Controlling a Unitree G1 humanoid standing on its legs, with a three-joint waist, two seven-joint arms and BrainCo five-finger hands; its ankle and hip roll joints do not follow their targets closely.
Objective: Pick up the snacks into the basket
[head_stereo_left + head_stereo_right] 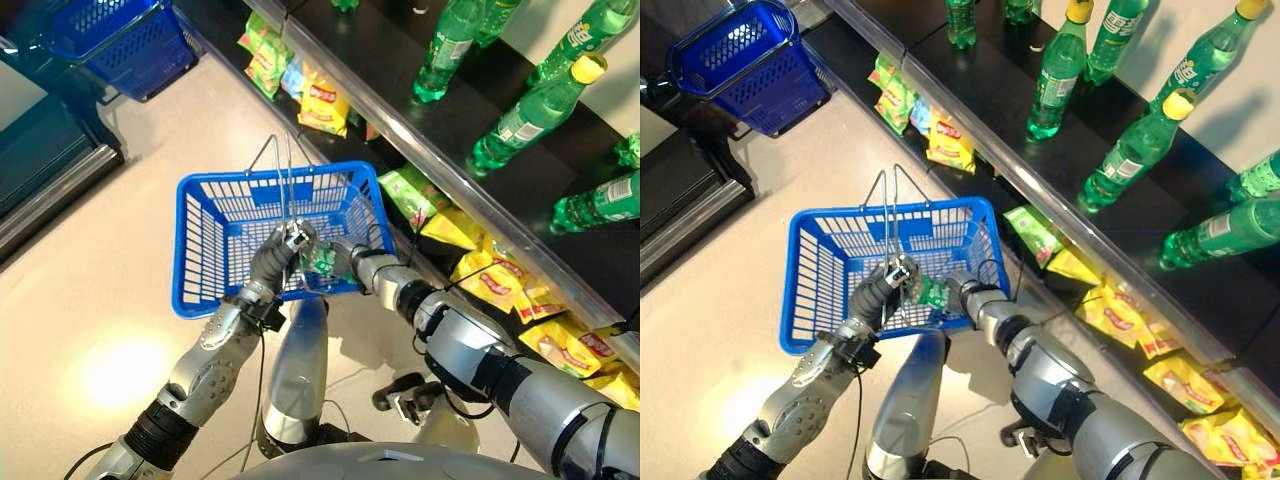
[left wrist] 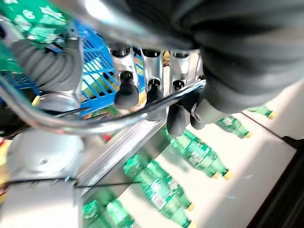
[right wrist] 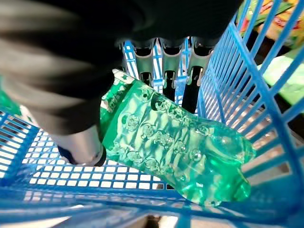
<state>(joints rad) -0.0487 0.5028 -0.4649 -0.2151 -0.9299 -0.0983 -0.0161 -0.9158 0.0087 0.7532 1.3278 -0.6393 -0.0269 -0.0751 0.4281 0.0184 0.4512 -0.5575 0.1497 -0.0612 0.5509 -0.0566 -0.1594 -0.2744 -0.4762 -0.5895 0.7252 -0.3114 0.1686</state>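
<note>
A blue wire-handled basket [image 1: 192, 250] hangs in front of me above the floor. My left hand [image 1: 279, 252] is shut on its metal handle [image 2: 118, 121], fingers [image 2: 148, 90] curled round the bar. My right hand [image 1: 348, 262] reaches over the near rim into the basket. It holds a green plastic bottle [image 3: 175, 142] pinched between the thumb [image 3: 80, 142] and the fingers [image 3: 164, 64]. The bottle [image 1: 933, 292] sits low inside the basket, close to the right wall, just beside my left hand [image 1: 880, 290].
A shelf rail [image 1: 440, 170] runs diagonally on the right, with yellow snack packets [image 1: 497, 282] and green snack packets [image 1: 410, 195] under it and green bottles [image 1: 530, 110] above it. A second blue basket [image 1: 120, 40] stands on the floor at the upper left.
</note>
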